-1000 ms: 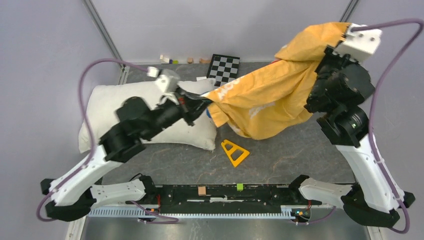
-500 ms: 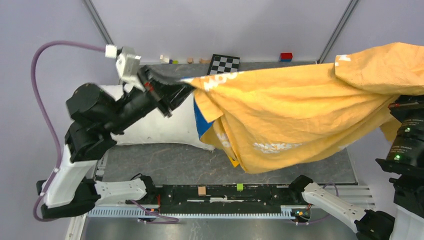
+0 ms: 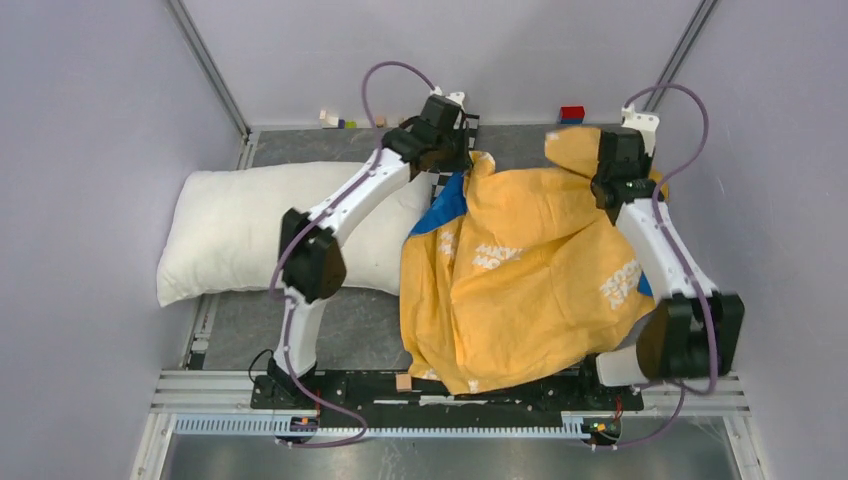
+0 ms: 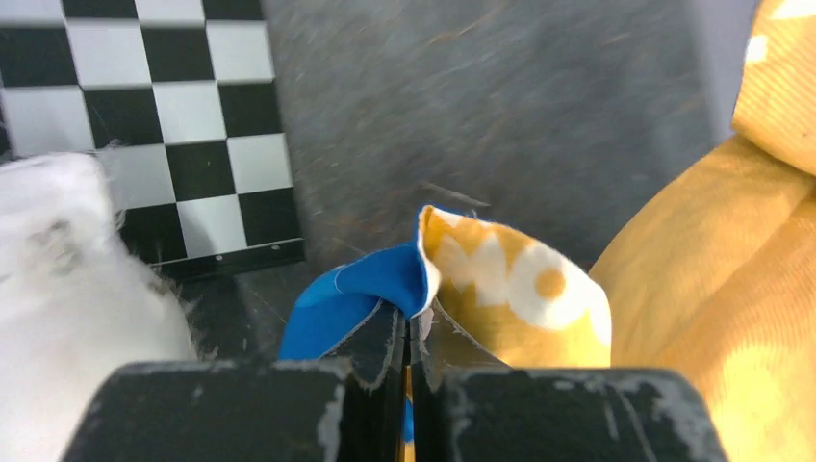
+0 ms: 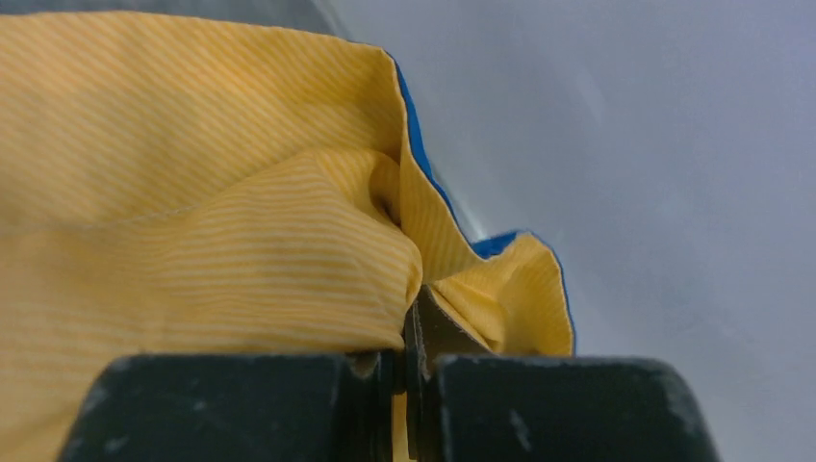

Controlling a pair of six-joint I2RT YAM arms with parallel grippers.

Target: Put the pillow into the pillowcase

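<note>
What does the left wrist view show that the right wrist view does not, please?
Only the left wrist view shows the pillow, the checkerboard and the dark table. Only the right wrist view shows a plain grey wall. Both show a pinched edge of the pillowcase with its blue inner side: the left gripper and the right gripper are each shut on it.

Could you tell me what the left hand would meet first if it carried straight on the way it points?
Past the pillowcase corner it pinches, the left hand would probably meet bare table, between the checkerboard and the pillowcase's bulk; depth is unclear.
</note>
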